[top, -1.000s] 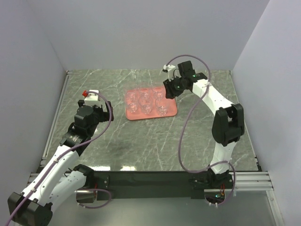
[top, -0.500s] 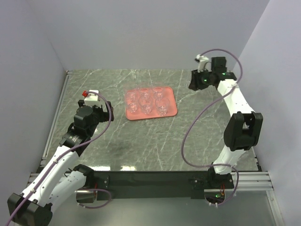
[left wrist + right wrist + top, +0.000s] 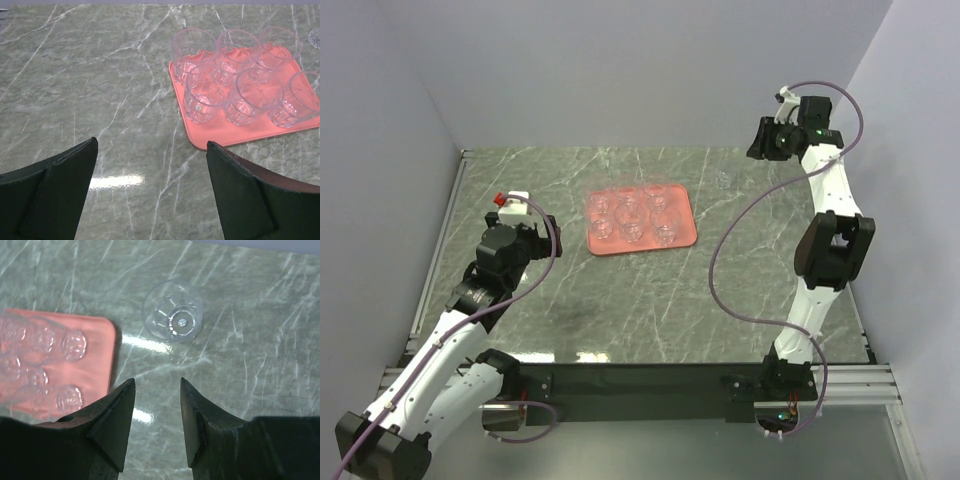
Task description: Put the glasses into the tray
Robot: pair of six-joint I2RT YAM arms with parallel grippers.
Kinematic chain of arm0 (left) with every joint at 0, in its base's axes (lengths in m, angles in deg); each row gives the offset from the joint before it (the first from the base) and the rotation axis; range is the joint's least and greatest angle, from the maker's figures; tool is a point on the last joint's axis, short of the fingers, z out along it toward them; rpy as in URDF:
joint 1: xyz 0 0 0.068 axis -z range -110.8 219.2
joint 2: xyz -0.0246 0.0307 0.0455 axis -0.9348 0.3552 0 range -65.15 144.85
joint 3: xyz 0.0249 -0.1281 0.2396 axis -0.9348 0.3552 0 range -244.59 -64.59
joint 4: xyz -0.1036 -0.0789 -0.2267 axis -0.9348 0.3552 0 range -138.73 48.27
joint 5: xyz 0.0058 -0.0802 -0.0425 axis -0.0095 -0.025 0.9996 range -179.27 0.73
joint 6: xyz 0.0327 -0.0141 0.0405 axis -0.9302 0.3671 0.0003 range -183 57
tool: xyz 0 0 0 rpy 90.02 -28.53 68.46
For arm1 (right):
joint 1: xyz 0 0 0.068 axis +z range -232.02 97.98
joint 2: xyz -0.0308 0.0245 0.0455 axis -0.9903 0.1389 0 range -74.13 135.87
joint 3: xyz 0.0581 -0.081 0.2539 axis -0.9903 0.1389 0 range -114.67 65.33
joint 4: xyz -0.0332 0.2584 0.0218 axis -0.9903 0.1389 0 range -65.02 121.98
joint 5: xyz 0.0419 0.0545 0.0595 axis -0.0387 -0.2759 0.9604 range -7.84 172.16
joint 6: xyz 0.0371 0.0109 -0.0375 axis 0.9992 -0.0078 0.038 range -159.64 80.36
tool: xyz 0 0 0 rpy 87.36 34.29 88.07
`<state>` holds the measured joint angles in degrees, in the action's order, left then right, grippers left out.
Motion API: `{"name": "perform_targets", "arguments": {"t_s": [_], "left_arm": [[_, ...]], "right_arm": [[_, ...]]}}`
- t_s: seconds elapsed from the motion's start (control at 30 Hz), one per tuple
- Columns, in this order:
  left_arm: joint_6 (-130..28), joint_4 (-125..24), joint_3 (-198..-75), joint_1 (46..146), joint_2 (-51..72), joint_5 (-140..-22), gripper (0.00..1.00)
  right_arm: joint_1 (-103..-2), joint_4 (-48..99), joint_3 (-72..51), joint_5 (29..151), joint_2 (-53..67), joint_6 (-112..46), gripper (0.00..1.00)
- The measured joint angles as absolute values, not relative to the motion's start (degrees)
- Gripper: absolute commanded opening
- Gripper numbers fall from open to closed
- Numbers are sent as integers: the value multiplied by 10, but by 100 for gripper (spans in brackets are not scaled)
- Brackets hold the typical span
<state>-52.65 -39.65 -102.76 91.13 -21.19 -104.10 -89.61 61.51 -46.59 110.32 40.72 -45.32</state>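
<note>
Right pincer (image 3: pixel 157 387): parted narrowly, nothing held; lone glass (image 3: pixel 173 317) is seen below, near tray (image 3: pixel 97 367). Glass could be toppled if approached at this gap.

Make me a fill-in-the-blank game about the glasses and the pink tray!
1. The tray has ____ glasses standing in it.
2. Seen from above, one lone glass stands on the table, to the ____ of the tray.
3. The left hand and the right hand are both open and hold ____.

Missing words: six; right; nothing.
</note>
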Motion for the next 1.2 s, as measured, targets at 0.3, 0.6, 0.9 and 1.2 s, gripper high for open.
{"name": "perform_targets", "arguments": {"t_s": [0.3, 0.6, 0.9, 1.2], "left_arm": [[-527, -396, -1028, 911, -212, -1040, 96], [-527, -397, -1027, 911, -208, -1037, 96], [-527, -398, -1028, 911, -196, -1037, 96], [-527, -399, -1028, 911, -191, -1036, 96]], "right_arm": [[-897, 588, -491, 1002, 484, -316, 49], [-894, 579, -549, 976, 556, -266, 48], [-888, 571, -575, 990, 592, -256, 48], [-868, 569, -593, 997, 621, -256, 47]]}}
